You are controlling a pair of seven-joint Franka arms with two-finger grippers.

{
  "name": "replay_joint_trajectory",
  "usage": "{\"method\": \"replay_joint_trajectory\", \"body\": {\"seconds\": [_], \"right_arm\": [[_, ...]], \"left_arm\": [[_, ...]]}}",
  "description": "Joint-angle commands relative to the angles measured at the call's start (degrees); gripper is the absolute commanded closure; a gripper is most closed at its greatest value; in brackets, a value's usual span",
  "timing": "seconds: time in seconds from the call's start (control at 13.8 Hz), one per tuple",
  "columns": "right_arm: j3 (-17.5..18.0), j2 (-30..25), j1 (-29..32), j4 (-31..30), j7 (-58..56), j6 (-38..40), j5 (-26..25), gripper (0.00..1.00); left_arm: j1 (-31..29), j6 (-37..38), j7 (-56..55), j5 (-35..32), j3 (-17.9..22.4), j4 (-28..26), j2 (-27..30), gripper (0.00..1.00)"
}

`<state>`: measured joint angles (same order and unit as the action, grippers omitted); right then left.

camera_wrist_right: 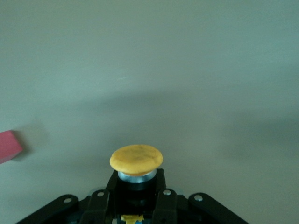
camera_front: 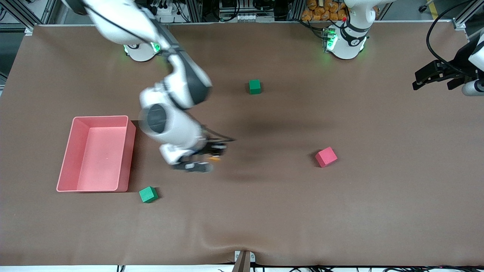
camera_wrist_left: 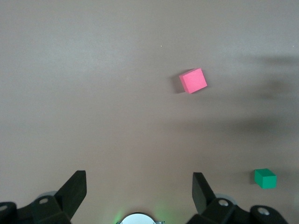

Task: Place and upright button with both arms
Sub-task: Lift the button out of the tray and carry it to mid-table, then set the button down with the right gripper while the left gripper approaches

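Observation:
My right gripper (camera_front: pixel 210 154) hangs over the middle of the table, between the pink bin and the pink cube, shut on the button (camera_front: pixel 215 159). In the right wrist view the button's round orange cap (camera_wrist_right: pixel 136 158) sticks out past the black fingers (camera_wrist_right: pixel 164 198), which clamp its dark body with a silver ring under the cap. The right gripper (camera_wrist_right: pixel 136 189) has bare brown table under it. My left gripper (camera_front: pixel 426 78) waits at the left arm's end of the table, raised, open, with nothing between its fingers. The left wrist view shows the left gripper (camera_wrist_left: pixel 138 183) spread wide over the table, with the pink cube and a green cube in view.
A pink bin (camera_front: pixel 100 118) stands toward the right arm's end. One green cube (camera_front: pixel 148 194) lies beside the bin's corner nearest the front camera, another green cube (camera_front: pixel 255 86) near the bases. A pink cube (camera_front: pixel 326 156) (camera_wrist_left: pixel 193 80) lies toward the left arm's side.

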<state>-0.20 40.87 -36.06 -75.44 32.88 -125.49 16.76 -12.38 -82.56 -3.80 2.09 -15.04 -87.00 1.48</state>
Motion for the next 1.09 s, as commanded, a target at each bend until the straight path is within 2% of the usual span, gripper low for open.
{"method": "replay_joint_trajectory", "body": {"seconds": [0.0,0.29,0.51,0.58,0.65,1.02], "right_arm": [[-0.3,8.7,-5.3,4.8,0.3,-7.2,1.1,1.0],[-0.5,13.3,-8.0,6.3,-0.1,-7.7,-4.2,1.0],[-0.5,15.2,-8.8,6.3,0.0,-7.8,-5.3,1.0],[-0.5,15.4,-8.9,6.3,0.1,-7.8,-5.4,0.93],[-0.5,15.4,-9.1,6.3,0.1,-7.8,-5.6,0.01],[-0.5,14.1,-8.6,8.0,0.3,-5.1,-5.8,0.0]], "left_arm": [[-0.6,0.7,1.3,0.9,0.0,-0.2,1.1,0.0],[-0.6,0.6,1.3,1.0,-0.1,-0.4,0.5,0.0],[-0.2,-0.2,1.3,1.2,-0.2,-0.3,-0.2,0.0],[-0.1,-0.6,1.3,1.2,-0.4,-0.4,-0.6,0.0],[0.1,-1.0,1.2,1.2,-0.6,-0.4,-1.1,0.0],[0.2,-4.2,1.2,1.2,-3.8,-0.4,-4.5,0.0]]}}
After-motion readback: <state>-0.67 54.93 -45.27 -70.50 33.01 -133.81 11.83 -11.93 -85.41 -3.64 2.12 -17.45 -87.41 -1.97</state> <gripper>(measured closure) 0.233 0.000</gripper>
